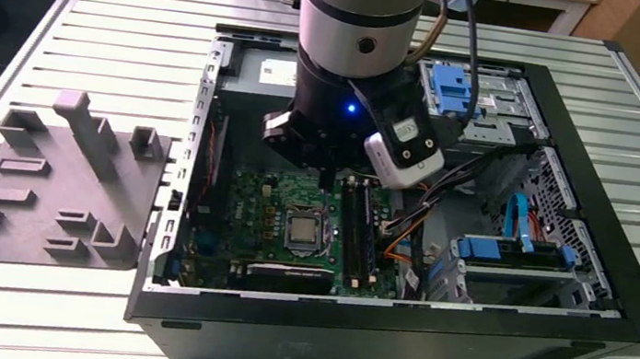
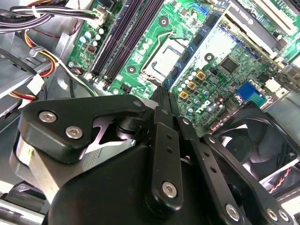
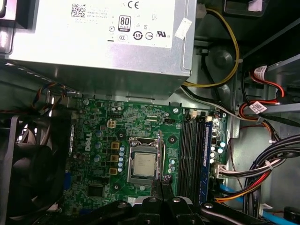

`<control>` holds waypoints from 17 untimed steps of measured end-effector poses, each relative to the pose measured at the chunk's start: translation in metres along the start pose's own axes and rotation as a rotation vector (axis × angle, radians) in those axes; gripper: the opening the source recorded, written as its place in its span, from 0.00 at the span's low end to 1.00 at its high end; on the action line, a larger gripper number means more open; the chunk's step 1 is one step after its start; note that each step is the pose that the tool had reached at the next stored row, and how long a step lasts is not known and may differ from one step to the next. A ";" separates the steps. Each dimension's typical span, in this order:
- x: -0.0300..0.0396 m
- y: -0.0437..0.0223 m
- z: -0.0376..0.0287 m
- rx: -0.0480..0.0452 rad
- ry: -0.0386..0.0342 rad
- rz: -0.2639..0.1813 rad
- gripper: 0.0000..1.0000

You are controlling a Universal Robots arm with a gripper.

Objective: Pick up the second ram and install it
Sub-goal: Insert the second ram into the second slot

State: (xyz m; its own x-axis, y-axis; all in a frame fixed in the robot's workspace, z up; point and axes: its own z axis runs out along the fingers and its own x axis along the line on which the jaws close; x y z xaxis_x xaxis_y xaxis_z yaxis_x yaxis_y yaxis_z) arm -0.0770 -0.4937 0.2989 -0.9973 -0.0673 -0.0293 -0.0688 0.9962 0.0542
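One thin stick, the second ram (image 2: 201, 37), hangs in the tool (image 2: 163, 93), whose fingers are pinched onto it with barely a slit between them. Its long axis runs parallel to the black memory sockets (image 2: 117, 42), reaching away from the fingertips past the processor (image 2: 164, 63). It looks bluish-dark, with darker rectangular chips in a row along its face. It sits above the green motherboard (image 3: 101, 117), apart from the sockets, inside the open computer case (image 1: 398, 338) on the bench (image 1: 129, 24).

Table (image 1: 131, 15) of ribbed, dull silver metal; case (image 1: 398, 338) matt black; motherboard (image 3: 98, 154) glossy green; power supply (image 3: 93, 61) bare grey metal, paper label (image 3: 136, 23); hand (image 2: 164, 93) matt black, shiny screws (image 2: 169, 189).
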 end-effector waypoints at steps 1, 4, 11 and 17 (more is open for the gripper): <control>-0.0003 0.0000 0.0002 0.0001 0.0000 0.000 0.11; -0.0015 -0.0001 0.0007 0.0001 -0.0001 0.002 0.11; -0.0045 -0.0004 0.0017 0.0001 -0.0003 0.006 0.11; -0.0061 -0.0005 0.0024 0.0004 -0.0004 0.009 0.11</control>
State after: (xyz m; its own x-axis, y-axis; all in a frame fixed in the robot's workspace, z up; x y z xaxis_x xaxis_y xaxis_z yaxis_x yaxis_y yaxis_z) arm -0.0708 -0.4937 0.2966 -0.9979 -0.0585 -0.0292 -0.0600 0.9967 0.0540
